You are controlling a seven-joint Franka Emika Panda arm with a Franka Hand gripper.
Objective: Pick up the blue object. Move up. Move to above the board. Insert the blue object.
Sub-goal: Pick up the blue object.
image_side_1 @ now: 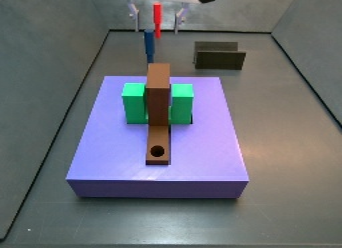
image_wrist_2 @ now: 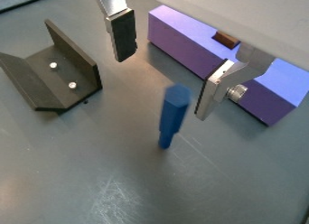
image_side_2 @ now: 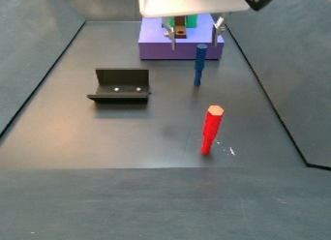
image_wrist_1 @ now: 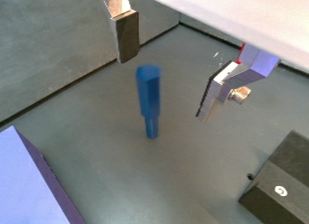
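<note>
The blue object (image_wrist_1: 148, 99) is a slim blue peg standing upright on the grey floor; it also shows in the wrist view (image_wrist_2: 172, 117) and in both side views (image_side_1: 144, 41) (image_side_2: 199, 66). My gripper (image_wrist_1: 173, 76) (image_wrist_2: 167, 67) is open, one finger on each side of the peg's top and a little above it, touching nothing. In a side view the gripper (image_side_2: 195, 29) hangs over the peg. The board (image_side_1: 159, 107) is a long brown plank with a round hole (image_side_1: 159, 152), passing through a green block (image_side_1: 134, 103) on the purple slab (image_side_1: 94, 142).
A thin red peg (image_side_2: 211, 131) stands upright on the floor, apart from the blue one. The dark fixture (image_side_2: 120, 85) (image_wrist_2: 54, 72) (image_side_1: 219, 57) stands on the floor to one side. The purple slab (image_wrist_2: 193, 49) lies just beyond the gripper. Grey walls ring the floor.
</note>
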